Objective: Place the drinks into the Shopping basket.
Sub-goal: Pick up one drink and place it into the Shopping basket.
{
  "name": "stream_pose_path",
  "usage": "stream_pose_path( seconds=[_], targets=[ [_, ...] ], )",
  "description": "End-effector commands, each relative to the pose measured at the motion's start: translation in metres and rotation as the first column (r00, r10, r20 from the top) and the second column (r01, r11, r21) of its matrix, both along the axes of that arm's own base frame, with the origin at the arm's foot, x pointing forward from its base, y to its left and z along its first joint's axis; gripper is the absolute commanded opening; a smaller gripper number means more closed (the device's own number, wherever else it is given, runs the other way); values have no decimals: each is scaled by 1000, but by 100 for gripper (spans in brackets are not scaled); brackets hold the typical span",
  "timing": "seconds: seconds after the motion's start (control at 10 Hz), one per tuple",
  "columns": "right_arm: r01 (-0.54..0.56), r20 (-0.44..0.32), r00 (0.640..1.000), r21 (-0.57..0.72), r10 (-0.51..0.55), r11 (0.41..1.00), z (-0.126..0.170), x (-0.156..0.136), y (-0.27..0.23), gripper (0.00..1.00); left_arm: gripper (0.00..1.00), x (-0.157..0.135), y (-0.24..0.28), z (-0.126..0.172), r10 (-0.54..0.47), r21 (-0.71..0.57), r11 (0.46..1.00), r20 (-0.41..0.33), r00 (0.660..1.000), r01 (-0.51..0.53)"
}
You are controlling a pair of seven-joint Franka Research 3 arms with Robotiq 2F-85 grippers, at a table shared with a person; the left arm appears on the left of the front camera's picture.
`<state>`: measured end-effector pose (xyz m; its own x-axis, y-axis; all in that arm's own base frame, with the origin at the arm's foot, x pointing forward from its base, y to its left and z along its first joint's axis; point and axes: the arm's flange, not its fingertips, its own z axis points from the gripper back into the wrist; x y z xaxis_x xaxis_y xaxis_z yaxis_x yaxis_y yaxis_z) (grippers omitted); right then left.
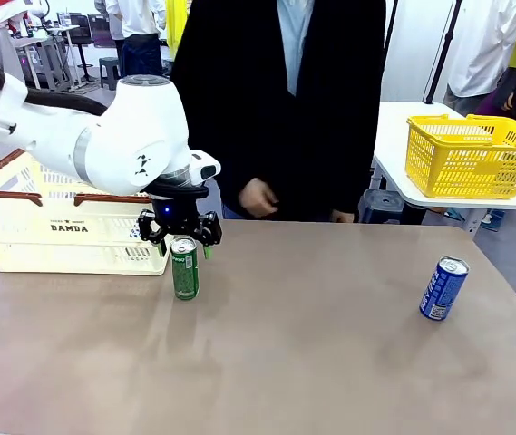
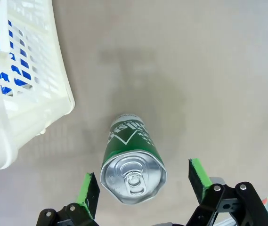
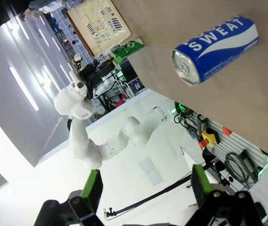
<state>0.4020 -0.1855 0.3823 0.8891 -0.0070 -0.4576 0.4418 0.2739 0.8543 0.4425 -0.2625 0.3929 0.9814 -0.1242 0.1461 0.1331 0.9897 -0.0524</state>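
left wrist view: the left hand hangs wide open over the upright green can, which stands on the table just beside the shopping basket; it looks thin-walled, smooth and slippery, so a gentle mid-body pinch seems best.

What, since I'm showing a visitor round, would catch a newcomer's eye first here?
The left arm's black hand hangs open right over an upright green metal drink can, beside the big cream-white slotted plastic basket at the left of the table. A blue metal drink can stands apart on the right.
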Motion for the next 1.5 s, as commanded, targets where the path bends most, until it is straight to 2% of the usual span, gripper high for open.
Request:
stream_pose_path(
  seconds=[0.0, 0.1, 0.4, 0.7, 0.9, 1.1, 1.3, 1.4],
  targets=[
    [9, -6, 1000, -10, -9, 1000, 3, -2, 3, 100, 41, 6, -8, -6, 15, 17, 1000, 4, 1000, -15],
    [9, -6, 1000, -10, -9, 1000, 3, -2, 3, 100, 0, 7, -9, -7, 17, 22, 1000, 8, 1000, -17],
    [9, -6, 1000, -10, -9, 1000, 3, -2, 3, 100, 0, 11, -8, -10, 47, 40, 998, 41, 998, -49],
    [9, -6, 1000, -10, -9, 1000, 3, -2, 3, 100, 0, 13, -7, -10, 55, 46, 997, 26, 998, -56],
    [9, -6, 1000, -10, -9, 1000, 3, -2, 3, 100, 0, 7, -5, 1, 25, 11, 1000, 2, 1000, -25],
    [9, -6, 1000, -10, -9, 1000, 3, -2, 3, 100, 0, -14, 1, 50, -26, -77, 997, 23, 999, 28],
    [9, -6, 1000, -10, -9, 1000, 3, -2, 3, 100, 0, -42, 17, 130, -73, -169, 982, 92, 993, 88],
    [9, -6, 1000, -10, -9, 1000, 3, -2, 3, 100, 0, -46, 28, 168, -51, -195, 978, 147, 988, 80]
  ],
)
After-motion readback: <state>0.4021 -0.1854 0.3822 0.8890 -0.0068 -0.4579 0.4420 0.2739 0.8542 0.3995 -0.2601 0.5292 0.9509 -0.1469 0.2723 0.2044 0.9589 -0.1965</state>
